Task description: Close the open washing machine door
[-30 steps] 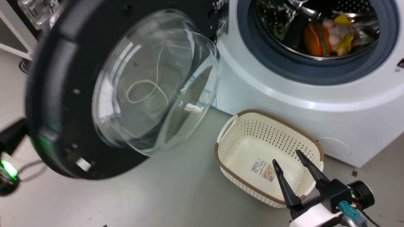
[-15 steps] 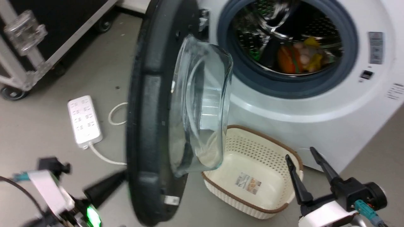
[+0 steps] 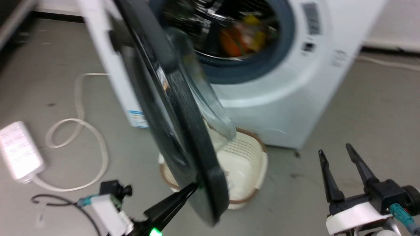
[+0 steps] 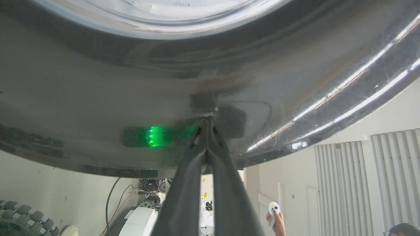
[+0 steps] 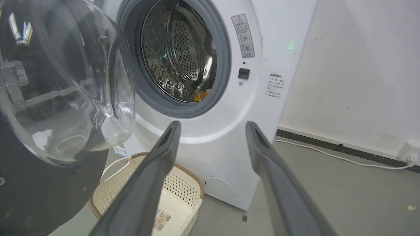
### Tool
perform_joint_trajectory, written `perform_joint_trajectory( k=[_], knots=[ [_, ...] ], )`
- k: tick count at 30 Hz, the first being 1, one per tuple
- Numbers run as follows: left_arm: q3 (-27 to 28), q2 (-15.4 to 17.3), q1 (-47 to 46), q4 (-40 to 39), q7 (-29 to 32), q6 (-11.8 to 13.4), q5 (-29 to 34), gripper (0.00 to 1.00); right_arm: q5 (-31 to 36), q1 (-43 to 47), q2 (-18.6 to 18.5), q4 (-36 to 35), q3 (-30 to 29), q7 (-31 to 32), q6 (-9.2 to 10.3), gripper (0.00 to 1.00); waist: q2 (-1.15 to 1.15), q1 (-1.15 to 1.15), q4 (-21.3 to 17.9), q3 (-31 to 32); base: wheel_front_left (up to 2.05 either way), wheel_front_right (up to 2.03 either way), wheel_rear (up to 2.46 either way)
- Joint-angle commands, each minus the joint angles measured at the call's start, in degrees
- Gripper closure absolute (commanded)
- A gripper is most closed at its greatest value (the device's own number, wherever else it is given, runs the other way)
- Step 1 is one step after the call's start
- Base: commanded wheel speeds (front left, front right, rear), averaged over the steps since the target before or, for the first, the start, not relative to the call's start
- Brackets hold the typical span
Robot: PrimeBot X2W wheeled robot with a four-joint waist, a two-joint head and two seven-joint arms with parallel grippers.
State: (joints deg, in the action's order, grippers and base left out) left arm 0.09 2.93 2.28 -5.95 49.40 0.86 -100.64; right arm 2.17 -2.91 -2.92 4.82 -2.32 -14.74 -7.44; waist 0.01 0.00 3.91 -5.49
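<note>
The washing machine [image 3: 288, 82] is a white box with a grey-ringed opening and a steel drum [image 5: 180, 55]. The washing machine door [image 3: 170, 108] stands part open and edge-on, a glossy black rim with a clear glass bowl [image 5: 65, 91] bulging toward the opening. My left gripper [image 3: 193, 187] is shut with nothing in it, its tips pressed against the door's outer black face [image 4: 98, 98] near the low edge; the left wrist view shows the left gripper [image 4: 206, 118] touching that surface. My right gripper [image 3: 334, 148] hangs open over the floor, right of the machine, apart from everything.
A cream perforated basket [image 3: 249, 164] sits on the floor under the door. Colourful items [image 3: 239, 36] lie in the drum. A white power strip [image 3: 18, 150] and looped cable [image 3: 82, 131] lie at left. A person's hand [image 4: 279, 221] holds a white remote.
The door has swung from facing me to edge-on, toward the machine's opening, with my shut left gripper following against its outer face. The head camera has also turned.
</note>
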Motion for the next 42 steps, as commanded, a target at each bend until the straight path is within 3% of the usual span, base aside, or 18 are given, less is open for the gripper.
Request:
perform_joint_trajectory(
  k=[1,8,9,17,24,28,32,33,34,38,42],
  knots=[
    [-2.1,0.0,-2.3,0.6,-1.5,-1.1,-0.8,1.00,-0.3,-1.0,0.0,-0.6,-0.1,-0.3,-0.05,0.00,-0.01,0.00,-7.0,-4.7,0.00,0.00,0.00],
    [-7.0,0.0,-11.9,4.5,-8.8,-3.7,-5.8,1.00,-2.2,-2.3,0.0,-1.6,-0.1,-0.3,-0.05,0.00,-0.01,0.00,-16.9,-10.3,0.00,0.00,0.00],
    [-8.0,0.0,-16.9,6.6,-11.7,-3.8,-5.4,1.00,-3.3,-2.6,0.0,-1.9,0.3,-0.3,-0.05,0.00,-0.01,0.00,-20.5,-12.3,0.00,0.00,0.00],
    [-8.1,0.0,-30.7,16.5,-24.7,-2.8,-3.4,1.00,-6.0,-3.1,0.0,-2.0,1.8,-0.3,-0.05,0.00,-0.01,0.00,-26.7,-15.0,0.00,0.00,0.00],
    [-9.6,0.0,-38.5,26.0,-34.1,-5.0,-4.7,1.00,-6.7,-2.8,0.0,-1.8,2.1,-0.3,-0.05,0.00,-0.01,0.00,-27.1,-14.3,0.00,0.00,0.00],
    [-11.3,0.0,-38.8,28.7,-34.4,-6.7,-5.3,1.00,-6.4,-2.6,0.0,-2.0,1.8,-0.3,-0.05,0.00,-0.01,0.00,-25.0,-12.8,0.00,0.00,0.00],
    [-13.9,0.7,-35.5,28.2,-33.8,-8.0,-1.1,1.00,-6.0,-2.2,0.0,-3.2,1.1,-0.3,-0.05,0.00,-0.01,0.00,-21.7,-10.1,0.00,0.00,0.00],
    [-14.6,1.1,-34.1,27.3,-33.9,-8.2,0.4,0.56,-5.8,-2.0,0.0,-3.3,1.0,-0.3,-0.05,0.00,-0.01,0.00,-20.6,-9.1,0.00,0.00,0.00],
    [-15.2,1.7,-32.4,26.0,-34.4,-8.2,2.1,0.00,-5.5,-1.7,0.0,-3.3,1.1,-0.3,-0.05,0.00,-0.01,0.00,-19.6,-8.3,0.00,0.00,0.00],
    [-16.7,5.1,-24.4,16.5,-38.5,-8.3,10.5,0.00,-4.6,-0.8,0.0,-3.8,0.9,-0.3,-0.05,0.00,-0.01,0.00,-15.4,-5.0,0.00,0.00,0.00],
    [-18.4,10.8,-16.4,9.4,-47.6,-8.3,22.5,0.00,-4.2,0.4,0.0,-4.3,1.0,-0.3,-0.05,0.00,-0.01,0.00,-11.4,-2.0,0.00,0.00,0.00]
  ],
)
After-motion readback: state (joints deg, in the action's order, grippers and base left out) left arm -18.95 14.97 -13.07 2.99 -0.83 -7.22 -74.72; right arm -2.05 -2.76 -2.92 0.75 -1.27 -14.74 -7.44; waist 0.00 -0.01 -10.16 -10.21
